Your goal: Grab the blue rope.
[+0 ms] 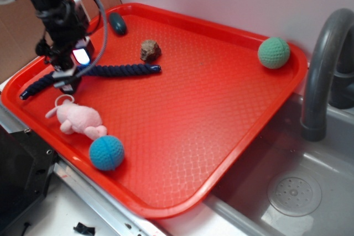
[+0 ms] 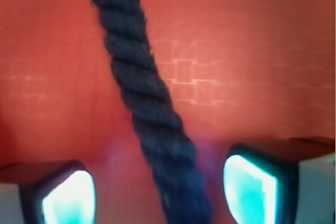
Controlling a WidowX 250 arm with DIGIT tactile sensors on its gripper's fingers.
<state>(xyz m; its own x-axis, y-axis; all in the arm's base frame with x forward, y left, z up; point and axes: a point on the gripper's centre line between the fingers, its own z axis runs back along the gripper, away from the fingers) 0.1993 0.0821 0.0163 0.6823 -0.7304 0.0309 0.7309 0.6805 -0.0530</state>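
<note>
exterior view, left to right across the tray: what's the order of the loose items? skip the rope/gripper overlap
pink plush toy → blue crocheted ball → dark teal oval object → brown rock → green crocheted ball

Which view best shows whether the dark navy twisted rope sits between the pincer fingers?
The wrist view: the dark navy twisted rope runs between both fingers, untouched. The exterior view shows the rope's whole length on the red tray, its middle hidden by the arm.

Bare tray (image 1: 210, 114) lies open right of the blue rope (image 1: 124, 70) (brown rock (image 1: 150, 50) just behind, pink toy (image 1: 80, 120) near).
</note>
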